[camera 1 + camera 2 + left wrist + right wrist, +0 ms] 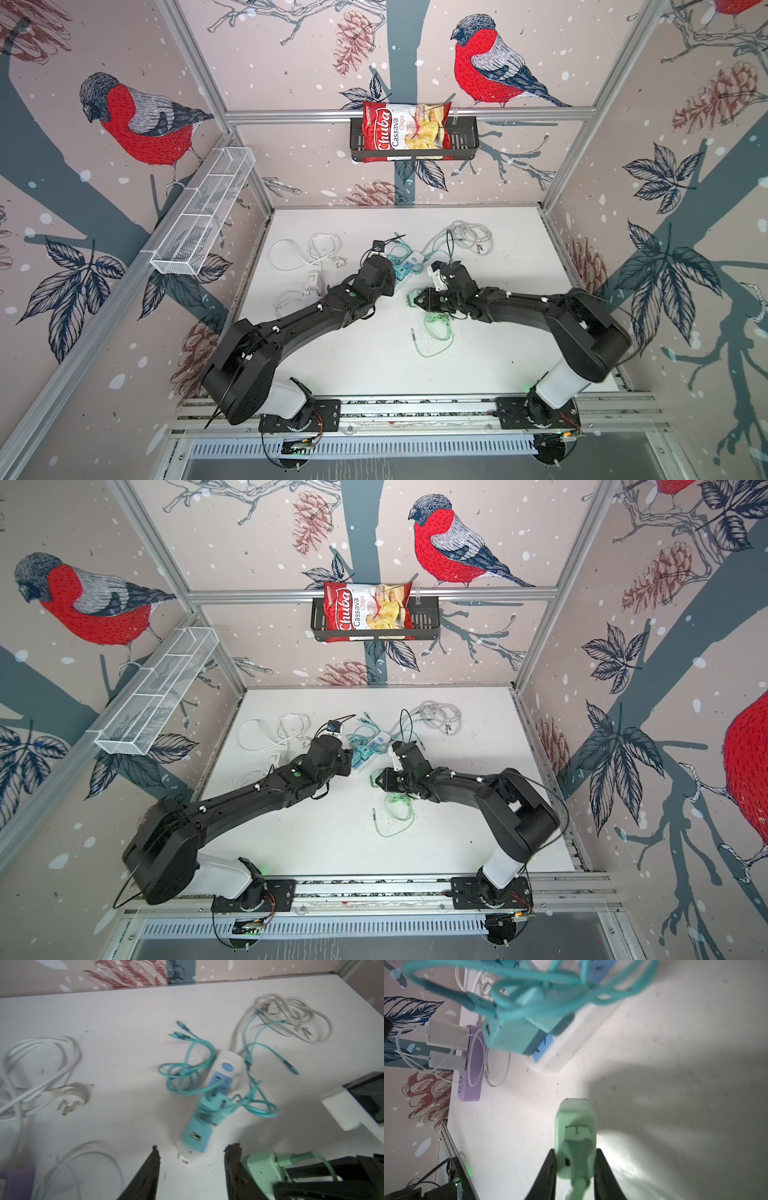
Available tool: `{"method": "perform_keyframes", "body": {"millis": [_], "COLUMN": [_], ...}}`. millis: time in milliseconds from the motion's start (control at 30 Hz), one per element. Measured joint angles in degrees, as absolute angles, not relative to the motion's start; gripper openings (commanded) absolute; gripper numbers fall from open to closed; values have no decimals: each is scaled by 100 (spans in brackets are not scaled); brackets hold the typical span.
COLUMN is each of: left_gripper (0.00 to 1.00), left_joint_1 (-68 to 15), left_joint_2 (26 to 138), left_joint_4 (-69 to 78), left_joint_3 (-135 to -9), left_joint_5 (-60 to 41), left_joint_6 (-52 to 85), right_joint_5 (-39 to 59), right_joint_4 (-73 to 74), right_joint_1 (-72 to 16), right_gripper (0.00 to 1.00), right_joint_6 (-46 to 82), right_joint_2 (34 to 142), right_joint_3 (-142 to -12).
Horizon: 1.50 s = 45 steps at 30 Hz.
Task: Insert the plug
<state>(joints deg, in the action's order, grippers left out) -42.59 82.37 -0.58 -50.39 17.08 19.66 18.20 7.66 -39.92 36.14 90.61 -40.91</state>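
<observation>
- Noted white flat tabletop (498, 353), strewn with loose cables, with the work near its middle.
- Found long white power strip with blue socket faces (216, 1084) lying flat between the two arms in both top views.
- Recorded teal block adapters (214, 1103) already seated in the strip, with thin teal cables (187, 1076) looped over and beside the blue faces.
- Recorded pale green cable (436, 336) coiled on the table below the right arm's wrist, leading up to the plug.
- Observed left gripper (193, 1146) with fingers apart, raised clear of the strip's near end. Saw an empty gap between them, so no grip taken.
- Observed right gripper (576, 1151) with fingers clamped on the flanks of the mint-green plastic plug (576, 1122). Found the plug near the strip's end but apart from it, just beside the left gripper, seemingly off the table.
- Judged the step in hand as the approach: plug gripped and carried, not yet presented to a socket.
- Judged the next move to call for bracing the strip with the left fingers, lining the plug up over a free blue face, keeping clear of the teal loops, then pressing straight in.
- Could not confirm prong direction or a free socket from the blurred wrist views.
</observation>
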Motion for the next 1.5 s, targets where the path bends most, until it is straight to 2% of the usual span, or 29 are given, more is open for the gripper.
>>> {"method": "perform_keyframes", "body": {"millis": [167, 367, 467, 667, 767, 967, 1500], "left_gripper": [50, 49, 50, 49, 49, 48, 48], "left_joint_1": [-4727, -4764, -4764, -4578, -4335, -3964, -3653], "left_joint_2": [8853, 10468, 11491, 13664, 14394, 14715, 15369], "left_joint_4": [-56, 21, -331, -2086, -2895, -3500, -2799], "left_joint_3": [-5878, -7312, -8604, -12014, -13126, -13297, -13653], "left_joint_5": [1653, 1632, 1704, 1822, 1787, 1597, 1052], "left_joint_6": [1964, 1896, 1903, 2095, 2373, 2766, 2679], "right_joint_5": [1490, 1269, 1267, 1380, 1446, 1603, 1802], "right_joint_4": [211, -296, -447, -528, -545, -563, -572], "right_joint_1": [-3457, -2593, -2276, -2045, -2023, -2023, -2023], "right_gripper": [17, 18, 18, 18, 18, 19, 20], "right_joint_6": [3597, 3446, 3365, 3168, 3144, 3009, 2971], "right_joint_2": [7870, 6879, 6643, 6434, 6416, 6418, 6324], "right_joint_3": [-3227, -2860, -2836, -2801, -2764, -2731, -2700]}}
